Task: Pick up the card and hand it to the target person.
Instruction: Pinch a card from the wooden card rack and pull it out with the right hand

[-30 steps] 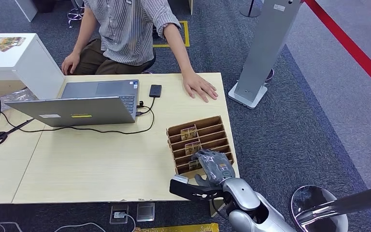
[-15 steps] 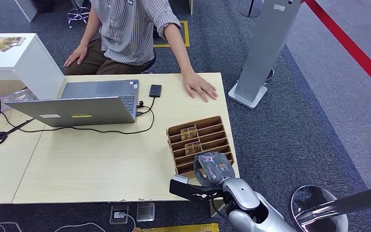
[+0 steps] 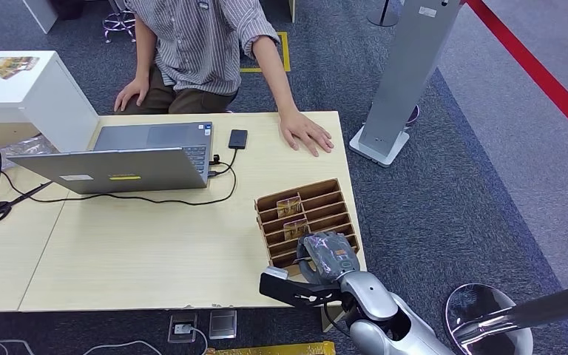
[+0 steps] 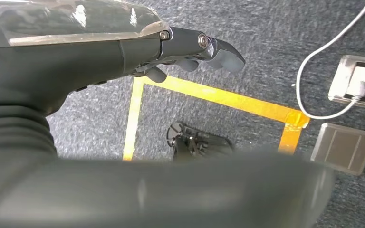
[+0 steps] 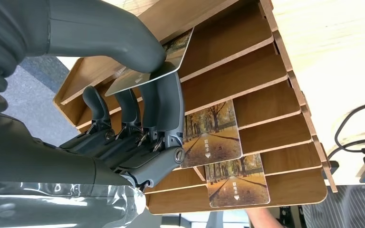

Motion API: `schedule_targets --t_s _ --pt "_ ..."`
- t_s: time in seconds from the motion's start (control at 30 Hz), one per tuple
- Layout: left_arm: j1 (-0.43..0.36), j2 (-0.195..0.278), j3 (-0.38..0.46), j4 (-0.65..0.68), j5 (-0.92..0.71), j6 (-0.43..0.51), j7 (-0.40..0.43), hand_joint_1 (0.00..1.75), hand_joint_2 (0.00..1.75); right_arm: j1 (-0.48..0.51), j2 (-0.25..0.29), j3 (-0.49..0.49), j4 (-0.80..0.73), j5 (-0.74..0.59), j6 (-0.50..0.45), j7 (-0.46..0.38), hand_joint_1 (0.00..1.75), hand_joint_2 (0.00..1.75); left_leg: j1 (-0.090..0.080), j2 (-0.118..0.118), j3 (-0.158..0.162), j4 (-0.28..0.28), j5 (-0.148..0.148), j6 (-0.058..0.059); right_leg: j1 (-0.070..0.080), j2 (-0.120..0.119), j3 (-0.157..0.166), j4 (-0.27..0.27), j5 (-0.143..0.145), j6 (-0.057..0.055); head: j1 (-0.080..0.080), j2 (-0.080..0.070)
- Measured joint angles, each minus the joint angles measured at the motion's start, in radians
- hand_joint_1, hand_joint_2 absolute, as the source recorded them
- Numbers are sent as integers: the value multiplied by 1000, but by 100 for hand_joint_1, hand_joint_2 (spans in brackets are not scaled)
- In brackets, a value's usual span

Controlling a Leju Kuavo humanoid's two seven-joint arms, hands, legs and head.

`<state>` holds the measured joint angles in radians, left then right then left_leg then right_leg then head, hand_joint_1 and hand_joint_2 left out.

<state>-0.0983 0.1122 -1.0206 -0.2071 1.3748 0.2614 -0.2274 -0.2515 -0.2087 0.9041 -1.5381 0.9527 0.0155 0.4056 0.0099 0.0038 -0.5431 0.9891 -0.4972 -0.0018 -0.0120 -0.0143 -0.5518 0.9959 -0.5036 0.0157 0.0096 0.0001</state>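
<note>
Wooden rack (image 5: 266, 71), card (image 5: 147, 71) in right robot hand (image 5: 138, 118)

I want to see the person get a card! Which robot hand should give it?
The right hand: it already pinches a card at the wooden rack. The left hand hangs over the floor.

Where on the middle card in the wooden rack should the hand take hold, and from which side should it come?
Pinch the card's free edge, the part standing above its slot in the wooden rack. Come from above the rack's open side: the divider hides the card's lower part.
</note>
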Motion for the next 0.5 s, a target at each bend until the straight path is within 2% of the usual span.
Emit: schedule_targets --t_s 0.37,0.5 --pt "0 0 0 0 -8 4 -14 0 175 -4 -2 -6 -9 31 -54 6 133 175 0 0 0 0 0 0 0 0 0 0 0 0 0 0" --pt "1 0 0 0 -8 2 -12 0 175 -26 -19 -29 -52 -57 -67 7 133 175 0 0 0 0 0 0 0 0 0 0 0 0 0 0"
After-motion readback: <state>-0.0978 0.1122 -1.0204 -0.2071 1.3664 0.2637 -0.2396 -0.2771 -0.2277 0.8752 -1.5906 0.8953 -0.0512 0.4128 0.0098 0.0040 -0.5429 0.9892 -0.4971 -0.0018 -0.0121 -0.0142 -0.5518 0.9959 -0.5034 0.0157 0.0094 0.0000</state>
